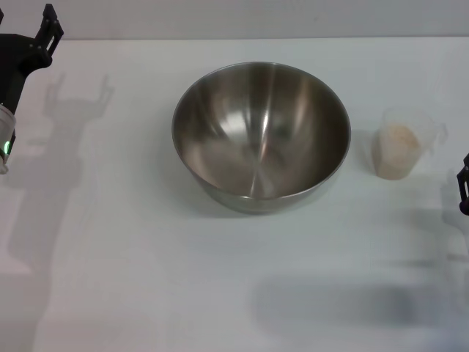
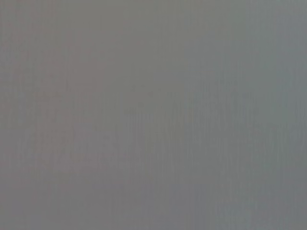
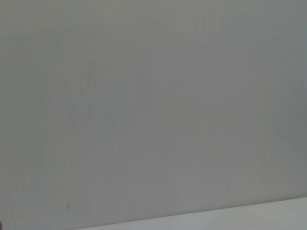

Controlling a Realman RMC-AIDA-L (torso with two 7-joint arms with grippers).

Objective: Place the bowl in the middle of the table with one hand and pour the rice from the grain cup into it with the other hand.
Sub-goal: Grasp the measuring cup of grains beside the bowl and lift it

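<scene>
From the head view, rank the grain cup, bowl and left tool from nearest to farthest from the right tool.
From the right tool, at the table's right edge:
1. Grain cup, just beside it.
2. Bowl, mid-table.
3. Left tool, far left corner.

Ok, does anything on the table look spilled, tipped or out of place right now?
Nothing stands out. The bowl sits upright and empty, the grain cup stands upright to its right with the rice inside, and no grains show on the table.
</scene>
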